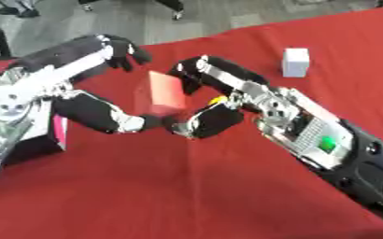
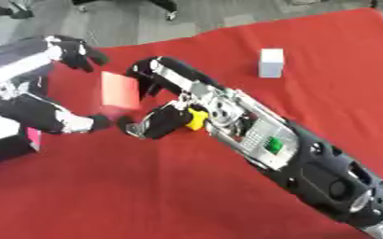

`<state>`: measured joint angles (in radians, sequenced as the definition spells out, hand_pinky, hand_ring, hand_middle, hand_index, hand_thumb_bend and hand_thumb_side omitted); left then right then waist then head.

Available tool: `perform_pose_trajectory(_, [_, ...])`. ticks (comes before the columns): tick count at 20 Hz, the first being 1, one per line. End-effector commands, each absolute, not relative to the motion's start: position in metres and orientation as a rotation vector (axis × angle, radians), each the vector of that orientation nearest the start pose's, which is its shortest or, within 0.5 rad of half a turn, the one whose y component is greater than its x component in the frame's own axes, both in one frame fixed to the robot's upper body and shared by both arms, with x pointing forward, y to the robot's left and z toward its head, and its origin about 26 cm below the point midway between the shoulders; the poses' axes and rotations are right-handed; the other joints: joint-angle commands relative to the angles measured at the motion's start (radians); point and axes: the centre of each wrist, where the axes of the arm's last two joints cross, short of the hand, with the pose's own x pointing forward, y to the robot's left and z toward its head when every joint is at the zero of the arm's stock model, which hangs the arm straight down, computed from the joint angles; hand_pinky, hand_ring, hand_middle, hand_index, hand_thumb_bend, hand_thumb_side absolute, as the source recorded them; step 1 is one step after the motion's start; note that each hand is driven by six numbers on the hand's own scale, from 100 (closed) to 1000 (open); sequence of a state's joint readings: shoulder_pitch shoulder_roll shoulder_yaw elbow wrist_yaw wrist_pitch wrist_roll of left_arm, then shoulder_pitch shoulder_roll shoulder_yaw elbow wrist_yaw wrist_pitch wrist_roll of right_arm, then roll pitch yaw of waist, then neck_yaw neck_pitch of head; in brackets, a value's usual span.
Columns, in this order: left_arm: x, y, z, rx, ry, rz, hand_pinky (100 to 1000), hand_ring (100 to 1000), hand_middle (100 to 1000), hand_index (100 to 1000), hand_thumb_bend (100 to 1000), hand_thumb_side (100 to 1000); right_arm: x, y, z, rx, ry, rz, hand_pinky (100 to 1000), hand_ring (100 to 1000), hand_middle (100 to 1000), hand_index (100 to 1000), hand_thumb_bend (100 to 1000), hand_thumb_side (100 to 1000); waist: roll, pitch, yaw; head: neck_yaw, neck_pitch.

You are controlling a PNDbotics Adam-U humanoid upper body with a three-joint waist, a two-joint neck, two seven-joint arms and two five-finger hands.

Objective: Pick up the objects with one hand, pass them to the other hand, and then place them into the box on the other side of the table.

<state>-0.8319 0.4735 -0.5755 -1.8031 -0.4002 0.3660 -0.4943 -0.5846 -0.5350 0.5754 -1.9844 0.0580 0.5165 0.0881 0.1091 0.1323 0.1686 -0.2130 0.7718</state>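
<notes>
I've got the red block mid-air betw. both hands, long axis up, R hand at its 3 o'clock w/ fingers curled round it, L hand at 9, wide open, not as near.

A flat red rectangular block stands upright above the red surface, between the two hands; a small white box sits well apart.
</notes>
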Motion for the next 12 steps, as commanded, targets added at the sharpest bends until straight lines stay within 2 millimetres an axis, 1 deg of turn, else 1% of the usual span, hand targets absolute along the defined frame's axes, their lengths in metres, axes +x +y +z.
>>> perform_pose_trajectory(1, [0.329,0.116,0.26,0.351,-1.729,-1.604,819,754,770,856,524,416,0.287,-0.148,0.216,-0.146,-1.772,1.129,733,684,464,580,267,100,0.007,-0.032,-0.001,0.003,-0.002])
perform_pose_trajectory(8, [0.335,0.114,0.252,0.348,-1.69,-1.596,805,735,742,848,500,419,0.287,-0.147,0.216,-0.143,-1.773,1.121,731,682,462,578,266,100,0.007,-0.03,-0.005,0.005,-0.002])
perform_pose_trajectory(12, [0.336,0.113,0.249,0.342,-1.688,-1.591,790,716,717,829,480,396,0.287,-0.147,0.216,-0.142,-1.777,1.114,731,681,461,578,268,100,0.007,-0.03,-0.006,0.005,-0.002])
